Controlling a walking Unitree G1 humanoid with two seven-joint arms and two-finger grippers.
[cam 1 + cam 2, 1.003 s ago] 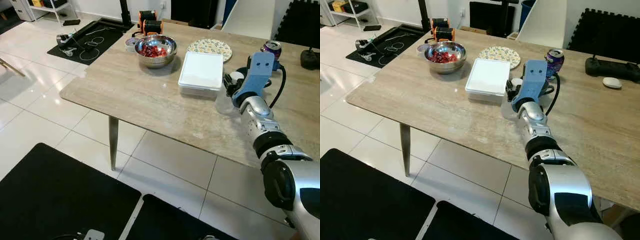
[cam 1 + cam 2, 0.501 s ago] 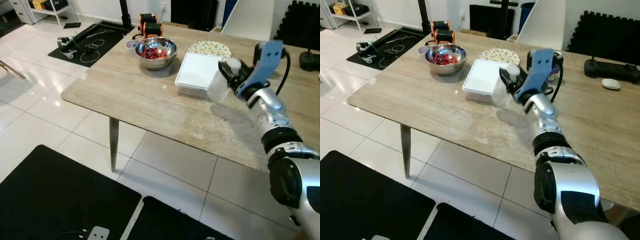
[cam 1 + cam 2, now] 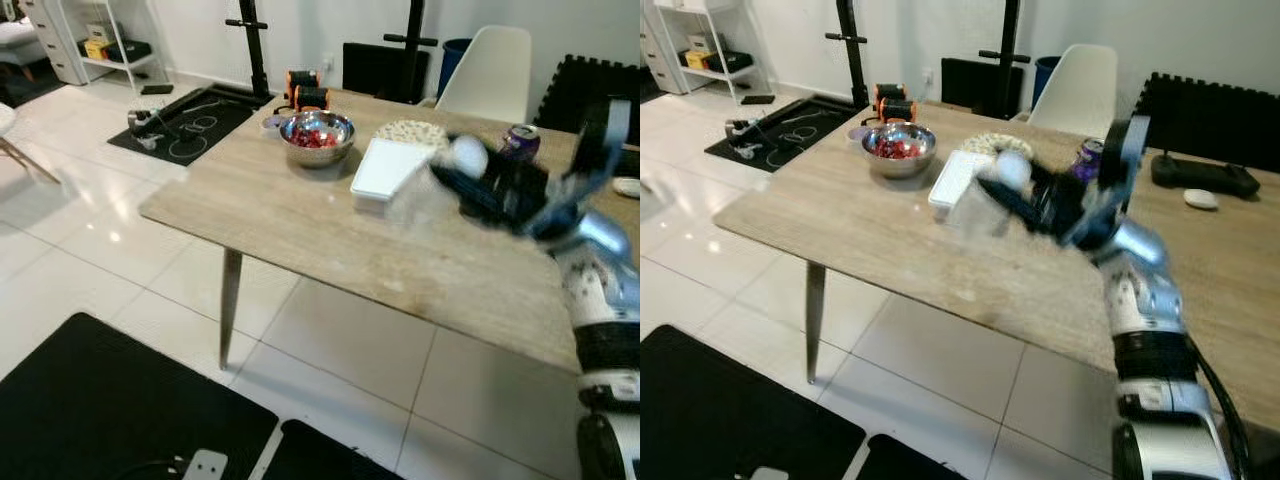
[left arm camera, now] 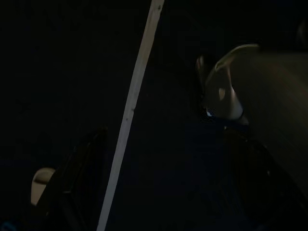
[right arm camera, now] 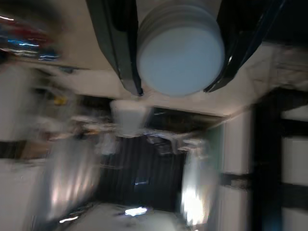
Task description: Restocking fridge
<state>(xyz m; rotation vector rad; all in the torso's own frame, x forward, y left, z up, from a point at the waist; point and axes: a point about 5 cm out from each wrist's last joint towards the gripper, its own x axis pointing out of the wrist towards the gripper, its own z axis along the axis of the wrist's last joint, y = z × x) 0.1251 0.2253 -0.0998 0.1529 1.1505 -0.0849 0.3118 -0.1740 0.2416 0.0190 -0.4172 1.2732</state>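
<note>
The right gripper (image 3: pixel 470 185) clamps a clear bottle (image 3: pixel 425 195) lying sideways above the table (image 3: pixel 300 215), white cap (image 5: pixel 180 53) toward the wrist. A white container (image 3: pixel 385 168) and bowl (image 3: pixel 317 137) sit beyond. Left gripper: cannot tell.

Count of items on and around the table (image 3: pixel 300 215)

One metal bowl (image 3: pixel 317 134), one white lidded container (image 3: pixel 387 170), one patterned plate (image 3: pixel 412 131), one purple can (image 3: pixel 519 141), one clear bottle (image 3: pixel 430 185) with a white cap, one white chair (image 3: pixel 484 88); one end effector (image 3: pixel 470 190) holds the bottle.
</note>
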